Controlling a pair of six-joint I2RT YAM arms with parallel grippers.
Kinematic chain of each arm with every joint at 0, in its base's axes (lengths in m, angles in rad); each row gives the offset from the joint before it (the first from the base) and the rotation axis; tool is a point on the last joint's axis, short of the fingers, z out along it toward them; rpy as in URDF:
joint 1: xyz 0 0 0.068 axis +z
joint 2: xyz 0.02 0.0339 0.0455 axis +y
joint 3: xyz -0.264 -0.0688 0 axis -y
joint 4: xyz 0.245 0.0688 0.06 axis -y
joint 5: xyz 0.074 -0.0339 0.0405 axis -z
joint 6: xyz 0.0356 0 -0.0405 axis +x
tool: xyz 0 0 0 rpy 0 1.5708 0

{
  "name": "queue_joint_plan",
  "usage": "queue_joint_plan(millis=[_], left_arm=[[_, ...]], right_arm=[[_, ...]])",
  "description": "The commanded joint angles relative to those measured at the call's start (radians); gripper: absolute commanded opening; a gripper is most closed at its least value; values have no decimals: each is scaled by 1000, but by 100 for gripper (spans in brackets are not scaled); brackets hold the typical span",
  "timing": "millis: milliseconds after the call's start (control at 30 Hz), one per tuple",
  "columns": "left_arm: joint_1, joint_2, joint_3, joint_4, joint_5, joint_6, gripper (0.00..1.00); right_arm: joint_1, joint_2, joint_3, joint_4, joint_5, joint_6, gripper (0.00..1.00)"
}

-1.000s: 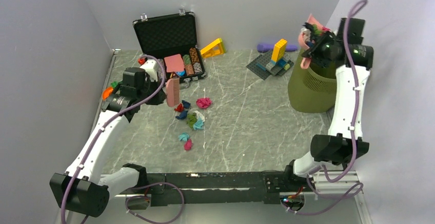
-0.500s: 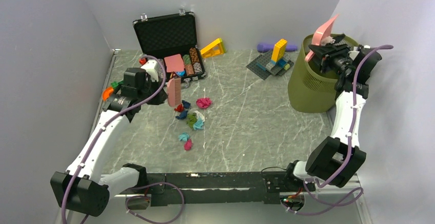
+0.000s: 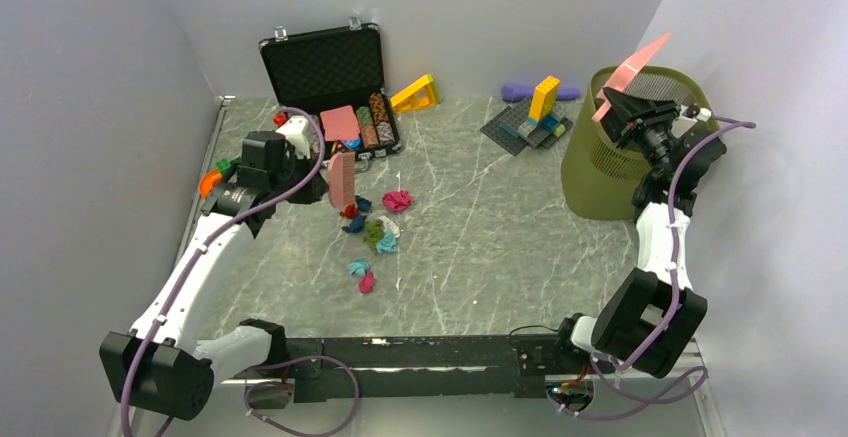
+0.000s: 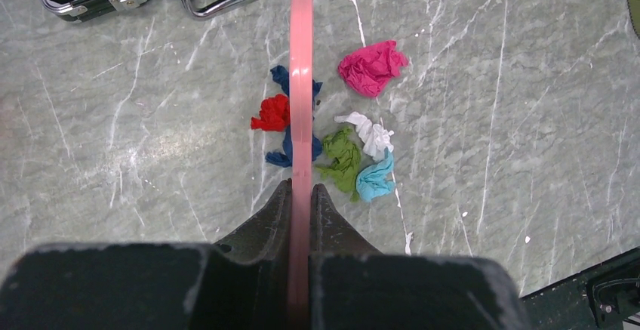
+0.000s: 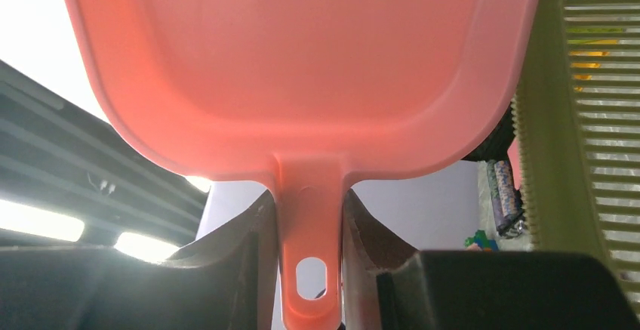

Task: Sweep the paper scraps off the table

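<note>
Paper scraps point(image 3: 372, 227): light, soft crumpled wads, clustered left-centre of tabletop point(image 3: 500, 237); likely to scatter, so push, don't pinch. Left jaws clenched on pink brush point(image 4: 301, 81); right jaws grasping dustpan point(image 5: 302, 66) handle at bin point(image 3: 605, 177).

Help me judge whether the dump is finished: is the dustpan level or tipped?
Tipped. The pink dustpan slants steeply above the green bin, its handle clamped in the right gripper; the face toward the wrist camera is bare.

The grey marbled tabletop point(image 3: 490, 242) carries paper scraps point(image 3: 378, 232) clustered left of its centre, an open black case point(image 3: 330, 82) at the far left corner, building blocks point(image 3: 530, 122) along the far edge, and an olive bin point(image 3: 605, 177) against its right edge.
</note>
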Motion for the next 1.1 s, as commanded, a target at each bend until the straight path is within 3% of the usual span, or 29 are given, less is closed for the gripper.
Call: queue_joint_plan(millis=[0,100,267,367,600,867,1067], left_arm=[[3,-21,0,55,24,24,0],[3,-33,-8,65,26,26,0],[3,-54,-21,77,21,32,0],[3,-67,-26,82,-8,29,0],[3,-92,-39,103,-130,-38,0],[3,-87,7,7,-320,-173,0],[5,-89,-19,67,-223,-102,0]], right_arm=[[-5,-35,27,164,4,67,0],[-5,-53,82,63,-13,-46,0],[34,-124,241,-425,71,-451,0],[114,-158,296,-604,174,-668,0],[441,-124,398,-860,458,-1016,0],[884,-3,486,-1072,883,-1308,0],[1042,56,441,-1215,1030,-1388,0]])
